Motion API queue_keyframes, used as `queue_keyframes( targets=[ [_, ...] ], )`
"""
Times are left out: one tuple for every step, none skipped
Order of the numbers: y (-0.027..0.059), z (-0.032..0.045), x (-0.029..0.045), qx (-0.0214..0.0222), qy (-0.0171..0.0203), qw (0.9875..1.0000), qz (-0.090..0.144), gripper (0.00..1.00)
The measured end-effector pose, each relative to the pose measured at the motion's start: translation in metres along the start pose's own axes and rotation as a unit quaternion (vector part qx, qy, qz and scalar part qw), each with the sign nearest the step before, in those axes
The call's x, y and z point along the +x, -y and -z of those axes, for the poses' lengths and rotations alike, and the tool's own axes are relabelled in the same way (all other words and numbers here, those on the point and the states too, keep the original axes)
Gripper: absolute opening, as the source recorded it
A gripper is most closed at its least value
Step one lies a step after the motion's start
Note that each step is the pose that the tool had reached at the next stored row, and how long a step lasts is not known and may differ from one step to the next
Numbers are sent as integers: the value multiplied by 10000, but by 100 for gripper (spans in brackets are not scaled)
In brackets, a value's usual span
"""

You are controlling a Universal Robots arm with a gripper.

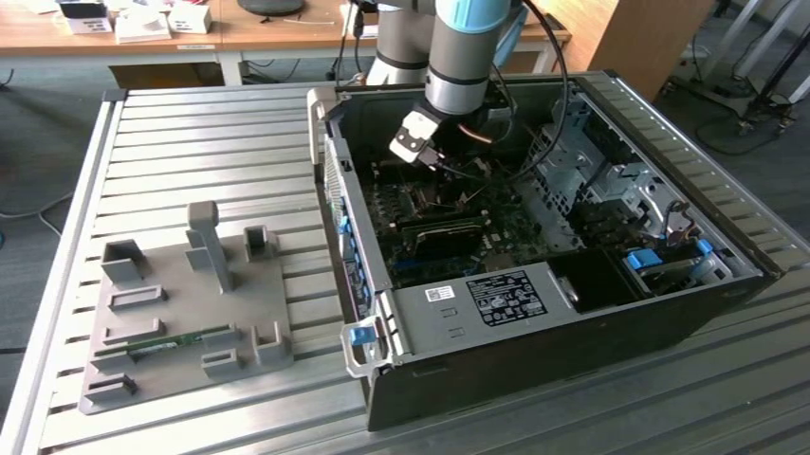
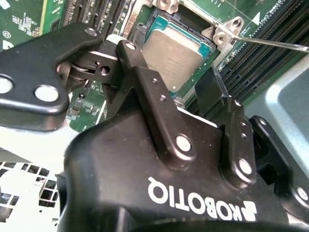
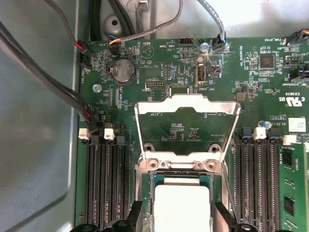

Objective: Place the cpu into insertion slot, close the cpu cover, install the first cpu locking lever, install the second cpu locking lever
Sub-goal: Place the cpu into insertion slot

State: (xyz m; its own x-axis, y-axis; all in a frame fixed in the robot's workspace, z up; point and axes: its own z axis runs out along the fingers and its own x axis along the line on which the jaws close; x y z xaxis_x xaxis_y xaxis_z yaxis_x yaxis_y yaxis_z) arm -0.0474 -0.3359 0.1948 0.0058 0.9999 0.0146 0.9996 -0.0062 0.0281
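Right now the black two-fingered end effector [image 3: 177,218] hangs low inside the open black computer case [image 1: 544,360], which sits on the slatted metal counter [image 1: 203,152]. Its fingers [image 2: 145,82] are spread wide, one on each side of the small square silver-topped cpu [image 2: 171,53], with no grip on it. The cpu lies in the dark square insertion slot [image 3: 182,176], and the thin silvery cpu cover [image 3: 187,102] stands open behind it
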Motion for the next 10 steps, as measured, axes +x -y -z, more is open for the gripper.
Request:
queue_keyframes(
  targets=[
    [-1,15,1,0,1,10000,0,67],
    [-1,32,1,0,2,10000,0,67],
    [-1,50,2,0,3,10000,0,67],
    [-2,70,3,0,4,10000,0,67],
    [-2,88,4,0,5,10000,0,67],
    [-3,108,5,0,8,10000,0,67],
    [-3,127,7,0,10,10000,0,67],
    [-4,147,8,0,12,10000,0,67],
    [-5,168,10,0,15,10000,0,67],
    [-5,189,12,0,19,10000,0,67]
  ],
)
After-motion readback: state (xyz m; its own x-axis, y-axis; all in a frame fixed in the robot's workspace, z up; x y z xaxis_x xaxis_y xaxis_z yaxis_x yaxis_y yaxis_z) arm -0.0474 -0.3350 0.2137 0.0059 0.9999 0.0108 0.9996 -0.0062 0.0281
